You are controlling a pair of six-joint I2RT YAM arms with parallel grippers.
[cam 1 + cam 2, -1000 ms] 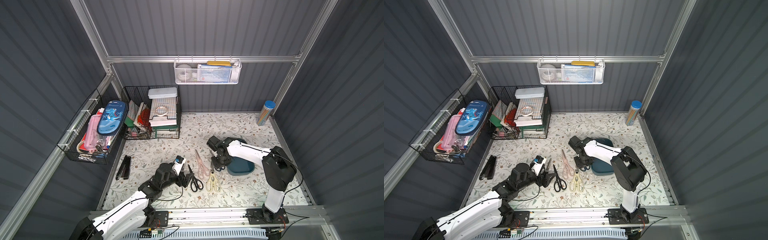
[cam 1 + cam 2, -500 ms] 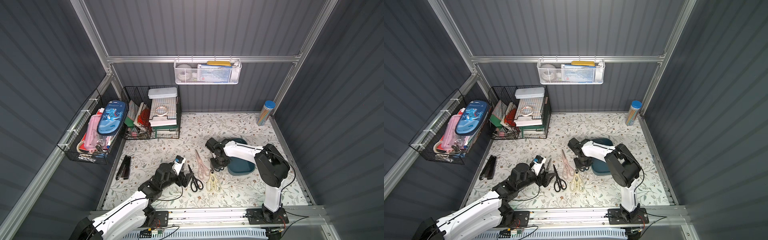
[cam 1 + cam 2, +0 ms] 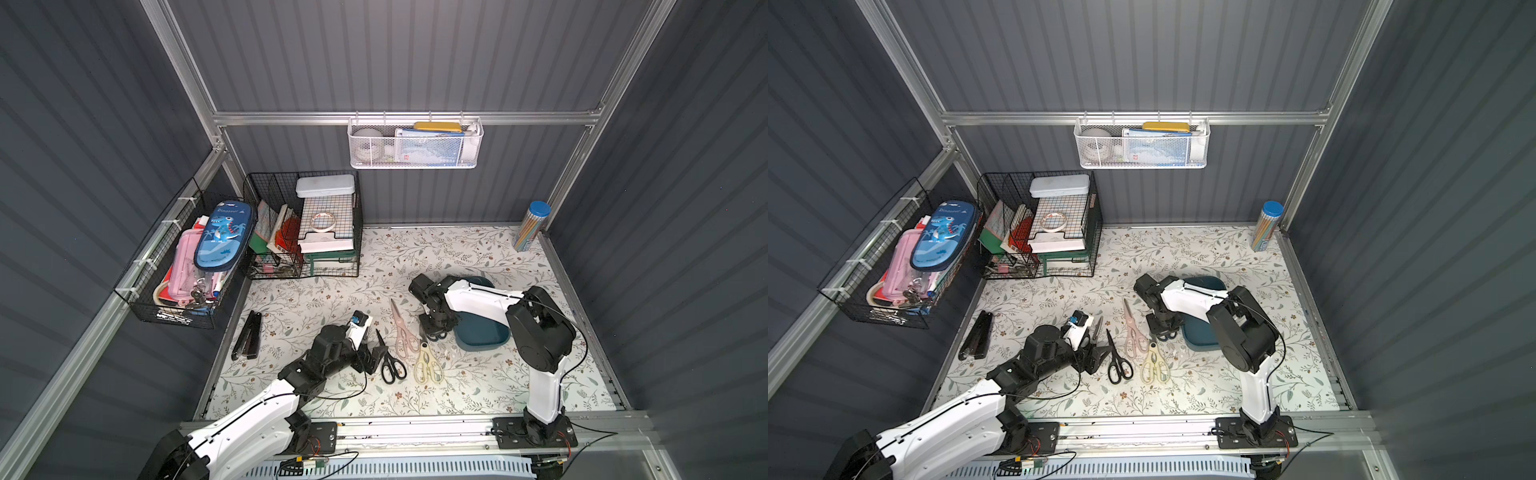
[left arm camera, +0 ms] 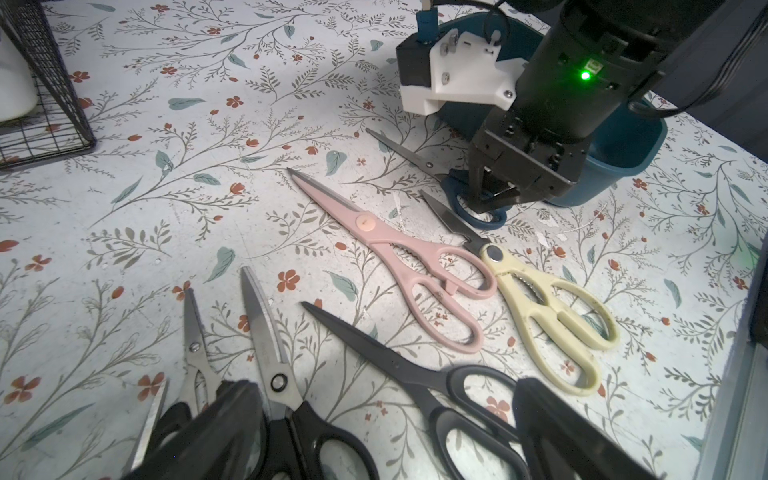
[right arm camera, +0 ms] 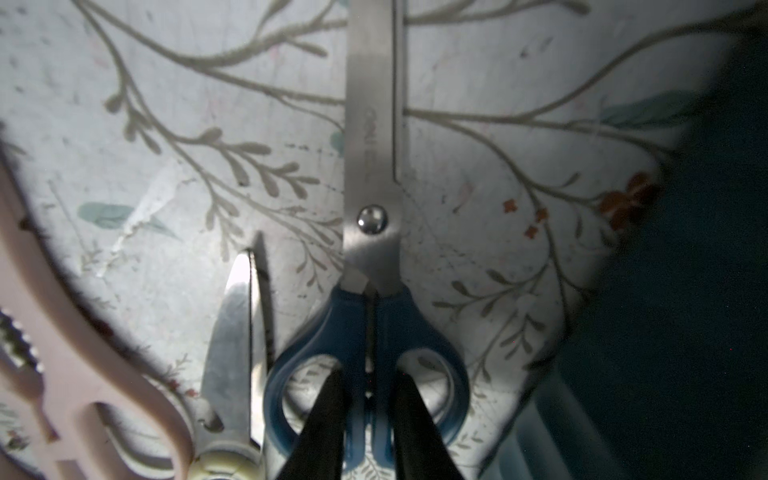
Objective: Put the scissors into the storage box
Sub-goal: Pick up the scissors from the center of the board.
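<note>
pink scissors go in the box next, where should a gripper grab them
I'd pinch the pink scissors across the narrow neck between pivot and finger loops, coming straight down from above: they lie flat and closed, and the loops spread wider.

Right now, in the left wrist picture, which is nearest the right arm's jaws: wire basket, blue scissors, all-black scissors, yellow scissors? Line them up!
1. blue scissors, being pinched
2. yellow scissors, blade tip alongside
3. all-black scissors, right by this camera
4. wire basket, back corner
</note>
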